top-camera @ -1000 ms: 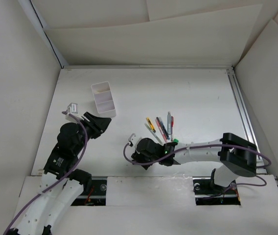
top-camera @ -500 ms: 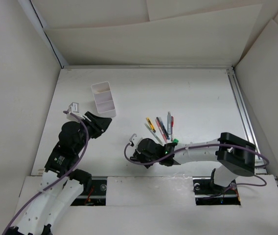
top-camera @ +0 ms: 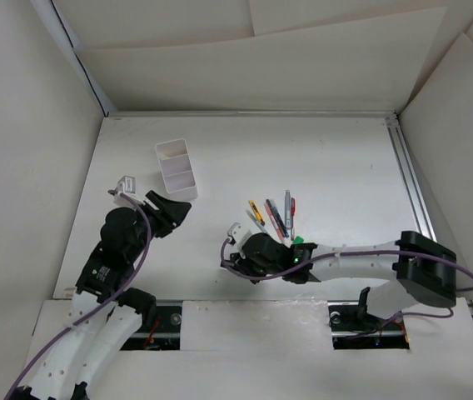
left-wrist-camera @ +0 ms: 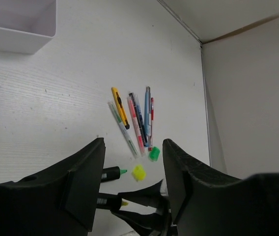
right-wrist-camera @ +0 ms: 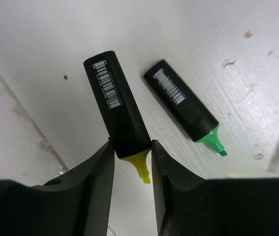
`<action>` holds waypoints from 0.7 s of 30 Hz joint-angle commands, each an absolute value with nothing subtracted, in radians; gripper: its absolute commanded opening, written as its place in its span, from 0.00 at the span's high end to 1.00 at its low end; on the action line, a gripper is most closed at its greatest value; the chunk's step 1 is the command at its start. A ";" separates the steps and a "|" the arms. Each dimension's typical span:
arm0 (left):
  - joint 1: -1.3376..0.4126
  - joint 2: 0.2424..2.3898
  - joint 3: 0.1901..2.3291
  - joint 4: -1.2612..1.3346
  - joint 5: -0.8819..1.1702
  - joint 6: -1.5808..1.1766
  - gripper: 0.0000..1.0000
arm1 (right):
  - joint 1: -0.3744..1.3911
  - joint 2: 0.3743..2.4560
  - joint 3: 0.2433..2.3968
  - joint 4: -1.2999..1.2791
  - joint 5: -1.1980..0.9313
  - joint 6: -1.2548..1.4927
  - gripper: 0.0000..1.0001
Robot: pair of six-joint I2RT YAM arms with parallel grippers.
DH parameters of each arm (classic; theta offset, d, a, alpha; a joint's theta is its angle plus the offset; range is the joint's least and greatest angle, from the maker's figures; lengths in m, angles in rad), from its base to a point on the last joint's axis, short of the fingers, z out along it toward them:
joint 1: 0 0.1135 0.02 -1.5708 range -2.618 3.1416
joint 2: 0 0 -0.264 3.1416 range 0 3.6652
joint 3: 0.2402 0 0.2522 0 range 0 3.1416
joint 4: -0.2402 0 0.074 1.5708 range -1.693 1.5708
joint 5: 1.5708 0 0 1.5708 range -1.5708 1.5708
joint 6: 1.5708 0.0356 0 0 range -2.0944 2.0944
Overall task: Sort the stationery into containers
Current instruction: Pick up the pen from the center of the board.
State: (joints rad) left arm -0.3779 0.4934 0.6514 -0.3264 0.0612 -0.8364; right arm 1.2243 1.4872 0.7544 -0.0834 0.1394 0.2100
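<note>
From above, right gripper (top-camera: pixel 245 250) low over the table (top-camera: pixel 345 167), fingers hidden under the wrist. In its own camera, closed against both sides of the yellow-tipped highlighter (right-wrist-camera: pixel 117 110) just behind the tip, gripping it. Just beside, not touching, the green-tipped highlighter (right-wrist-camera: pixel 181 105).

Left gripper (top-camera: pixel 180 207) near the white box (top-camera: pixel 176 169). Through its own camera, jaws wide apart with nothing between them. Seen past them: fanned pens (left-wrist-camera: pixel 134 118), then green cap (left-wrist-camera: pixel 154 154) and yellow cap (left-wrist-camera: pixel 138 172) lying between pens and highlighters. Yellow cap not made out from above. All three compartments of the box visible only from above, well apart from the pens.
</note>
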 commanded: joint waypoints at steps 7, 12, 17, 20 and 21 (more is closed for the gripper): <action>-0.374 0.521 0.560 -0.200 0.280 -0.868 0.54 | 1.200 1.305 0.836 -0.132 0.225 0.225 0.78; -0.374 0.544 0.497 -0.100 0.434 -0.920 0.59 | 1.175 1.318 0.908 -0.144 0.247 0.215 0.78; -0.374 0.581 0.463 -0.071 0.489 -0.920 0.59 | 1.157 1.327 0.965 -0.144 0.247 0.195 0.78; -0.374 0.604 0.453 -0.049 0.511 -0.911 0.57 | 1.157 1.347 0.992 -0.144 0.247 0.186 0.78; -0.374 0.604 0.453 -0.037 0.520 -0.911 0.57 | 1.157 1.356 1.003 -0.144 0.247 0.186 0.78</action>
State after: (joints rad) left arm -0.3779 0.5991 0.4644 -0.1230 0.4553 -0.9077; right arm 1.1633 1.3392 0.9417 -0.1547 0.2310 0.2043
